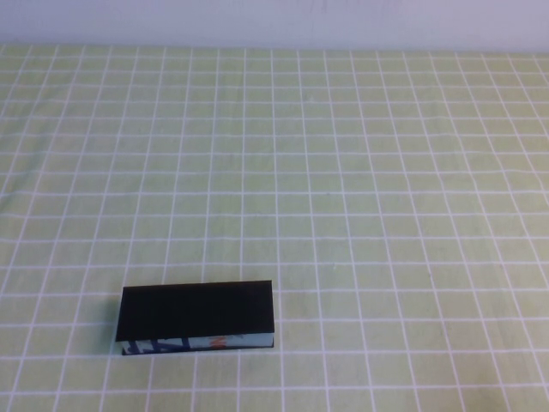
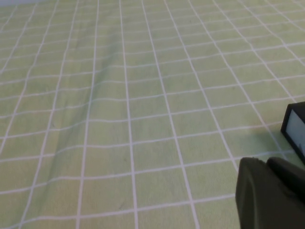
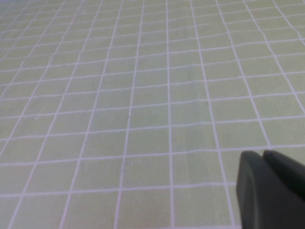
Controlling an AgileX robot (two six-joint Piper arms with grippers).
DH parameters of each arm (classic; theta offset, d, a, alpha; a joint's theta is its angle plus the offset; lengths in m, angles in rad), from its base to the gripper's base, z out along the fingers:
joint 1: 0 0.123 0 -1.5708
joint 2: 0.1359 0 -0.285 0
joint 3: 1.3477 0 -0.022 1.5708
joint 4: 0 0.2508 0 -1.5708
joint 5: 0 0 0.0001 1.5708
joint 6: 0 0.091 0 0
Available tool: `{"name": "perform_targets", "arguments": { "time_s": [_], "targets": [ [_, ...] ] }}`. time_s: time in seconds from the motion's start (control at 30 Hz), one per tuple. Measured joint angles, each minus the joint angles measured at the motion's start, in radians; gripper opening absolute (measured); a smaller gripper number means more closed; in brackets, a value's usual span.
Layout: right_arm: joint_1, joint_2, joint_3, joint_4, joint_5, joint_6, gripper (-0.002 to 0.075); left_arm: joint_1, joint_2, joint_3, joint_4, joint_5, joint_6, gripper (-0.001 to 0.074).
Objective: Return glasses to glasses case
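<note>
- While both arms are hanging back out of the high view, the case (image 1: 196, 317) is lying closed on the cloth (image 1: 360, 189), near the front edge and left of the middle.
- Its black lid is facing up, and its long blue-white side with the orange mark is facing the robot.
- The glasses are not showing anywhere in the three views; whether they are sitting inside the shut case I cannot tell.
- In the left wrist view one end of the case (image 2: 296, 128) is just peeking in at the edge, with a pale panel on it, resting on the cloth (image 2: 143, 119).
- The left gripper (image 2: 269, 193) is hovering near that end of the case, not touching it; only a dark lump of it is showing, but its fingers are shut, holding nothing.
- The right gripper (image 3: 269, 188) is hovering over bare cloth (image 3: 143, 95), well apart from the case; again only a dark corner is showing, and its fingers are shut too, holding nothing.
- The cloth is yellow-green with a white grid, rippling slightly under the left wrist.
</note>
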Motion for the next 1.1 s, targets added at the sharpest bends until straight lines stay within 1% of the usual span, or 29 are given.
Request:
{"name": "perform_targets", "arguments": {
  "time_s": [1.1],
  "targets": [
    [0.0, 0.0, 0.0, 0.002, 0.0, 0.0, -0.0011, 0.001, 0.0, 0.0, 0.0, 0.018, 0.0, -0.0002]
  ]
}}
